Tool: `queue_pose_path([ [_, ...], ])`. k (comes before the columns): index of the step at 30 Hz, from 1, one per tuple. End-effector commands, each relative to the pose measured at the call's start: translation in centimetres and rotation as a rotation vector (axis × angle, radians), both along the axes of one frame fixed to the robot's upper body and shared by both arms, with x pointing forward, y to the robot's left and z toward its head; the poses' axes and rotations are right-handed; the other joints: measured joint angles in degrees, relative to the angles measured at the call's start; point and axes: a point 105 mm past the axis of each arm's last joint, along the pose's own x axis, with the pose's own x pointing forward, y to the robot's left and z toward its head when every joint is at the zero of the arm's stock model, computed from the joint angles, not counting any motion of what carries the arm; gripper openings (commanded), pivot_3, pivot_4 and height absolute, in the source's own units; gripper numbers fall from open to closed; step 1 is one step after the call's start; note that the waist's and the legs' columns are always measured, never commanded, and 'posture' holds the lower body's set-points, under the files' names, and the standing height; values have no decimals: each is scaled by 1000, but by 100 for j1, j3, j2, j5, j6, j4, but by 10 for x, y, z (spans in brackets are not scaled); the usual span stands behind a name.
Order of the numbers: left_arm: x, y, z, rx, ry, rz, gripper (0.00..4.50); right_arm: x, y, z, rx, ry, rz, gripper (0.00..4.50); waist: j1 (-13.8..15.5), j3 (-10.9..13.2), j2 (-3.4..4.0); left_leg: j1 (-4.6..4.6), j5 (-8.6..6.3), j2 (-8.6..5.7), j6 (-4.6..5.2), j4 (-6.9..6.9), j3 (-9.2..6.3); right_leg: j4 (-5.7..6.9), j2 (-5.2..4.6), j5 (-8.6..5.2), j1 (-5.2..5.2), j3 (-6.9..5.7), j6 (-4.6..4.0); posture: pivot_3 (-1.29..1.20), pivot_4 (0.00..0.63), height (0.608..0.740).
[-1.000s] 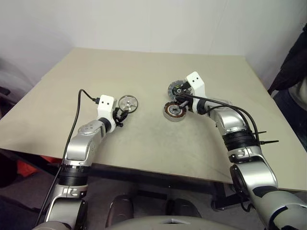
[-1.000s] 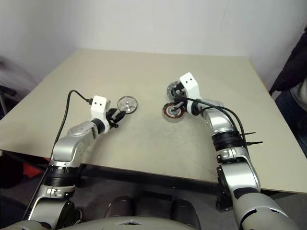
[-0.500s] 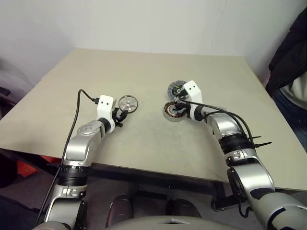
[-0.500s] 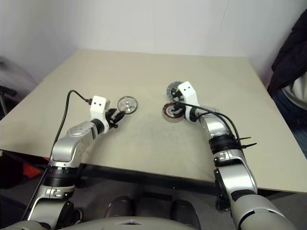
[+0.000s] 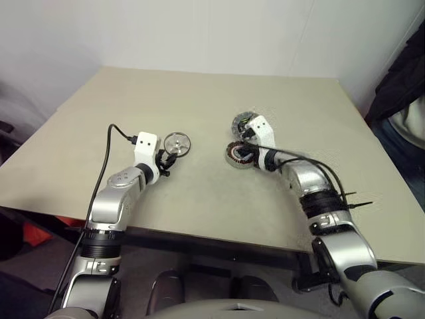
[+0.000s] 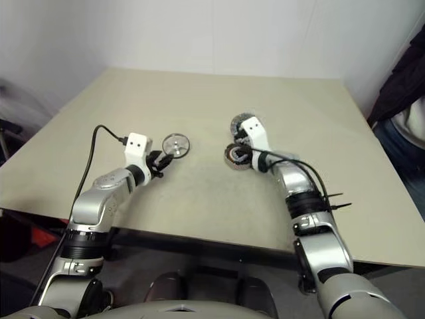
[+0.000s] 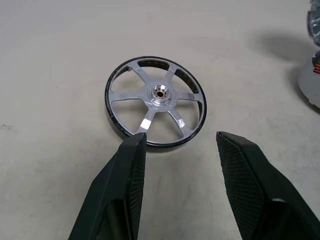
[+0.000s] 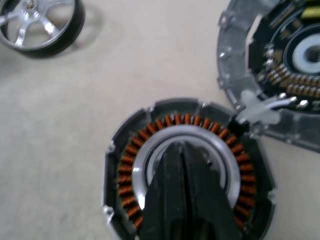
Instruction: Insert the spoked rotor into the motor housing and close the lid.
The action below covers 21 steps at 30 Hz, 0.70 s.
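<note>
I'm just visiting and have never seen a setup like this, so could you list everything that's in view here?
Spoked rotor: one, shiny silver, flat on the table just ahead of the left gripper.
Motor housing: one, silver with copper windings, mid-table.
Lid: one, grey rim, dark centre, touching the housing's far side.
Table: one, beige.
Person: one, dark jacket, at the right edge.
Left gripper: black, open, empty.
Right gripper: black, shut, tips over the housing's centre.

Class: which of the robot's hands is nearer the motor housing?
Right. The right hand, shut, hangs over the motor housing; the open left hand sits apart, at the spoked rotor.
</note>
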Motion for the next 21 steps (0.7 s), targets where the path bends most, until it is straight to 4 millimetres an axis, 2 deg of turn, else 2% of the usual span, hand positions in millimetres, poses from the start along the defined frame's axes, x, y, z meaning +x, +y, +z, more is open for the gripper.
queue_pose_path([
  [1, 2, 1, 17, -1, -60, 1, 2375, 4, -5, 4, 0, -5, -24, 37, 3, 0, 0, 31, -2, 0, 1, 0, 3, -2, 0, -1, 14, -1, 1, 0, 0, 740],
  [8, 2, -1, 15, -3, -56, -3, 2375, 14, -11, 49, 32, -118, -12, 37, 11, 0, 1, 42, -10, -2, 15, 0, 0, -3, 0, -1, 23, -2, 2, 0, 0, 740],
  [12, 2, -3, 15, -5, -55, -8, 2375, 16, -9, 57, 36, -137, -4, 37, 5, 0, 1, 32, -9, 1, 15, -4, 1, -3, 5, 0, 10, -2, 0, 0, 0, 740],
  [17, 2, -3, 16, -5, -58, -9, 2375, 14, -9, 36, 18, -84, -15, 37, 8, 0, 1, 27, -12, 3, 19, -5, 3, -7, 7, -1, 4, -1, -1, 0, 0, 740],
  [21, 2, -2, 16, -3, -58, -7, 2375, 5, -10, -8, 0, 40, -33, 37, 8, 0, 0, 29, -13, 3, 20, -5, 3, -6, 7, -1, 7, -1, -1, 0, 0, 740],
])
